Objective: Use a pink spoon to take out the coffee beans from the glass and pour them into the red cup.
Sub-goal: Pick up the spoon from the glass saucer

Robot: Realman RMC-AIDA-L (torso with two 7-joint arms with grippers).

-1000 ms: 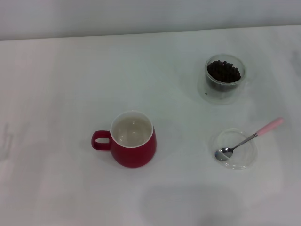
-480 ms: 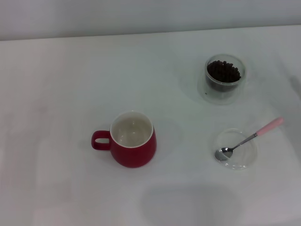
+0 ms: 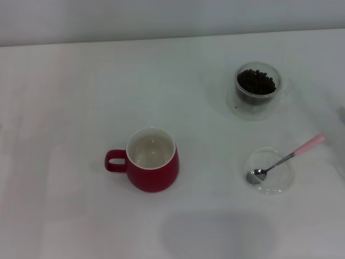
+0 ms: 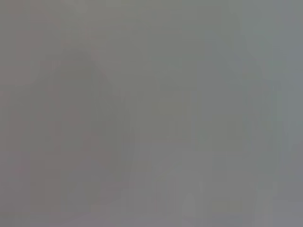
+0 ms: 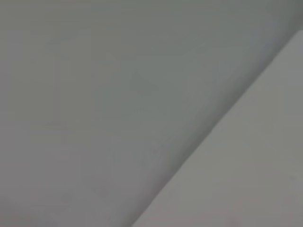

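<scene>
While the pink spoon (image 3: 285,159) rests untouched, coffee beans (image 3: 256,82) fill the glass (image 3: 257,90).

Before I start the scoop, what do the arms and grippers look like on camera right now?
Neither arm nor gripper shows in any view, so their colour, shape, cables and markings cannot be told. The head view shows only the table and the task items; both wrist views show plain grey surfaces.

A bare, staged test setup rather than a lived-in kitchen: a plain white bench (image 3: 81,81) against a blank pale wall (image 3: 161,16), carrying only a few neatly spaced vessels and a spoon.
</scene>
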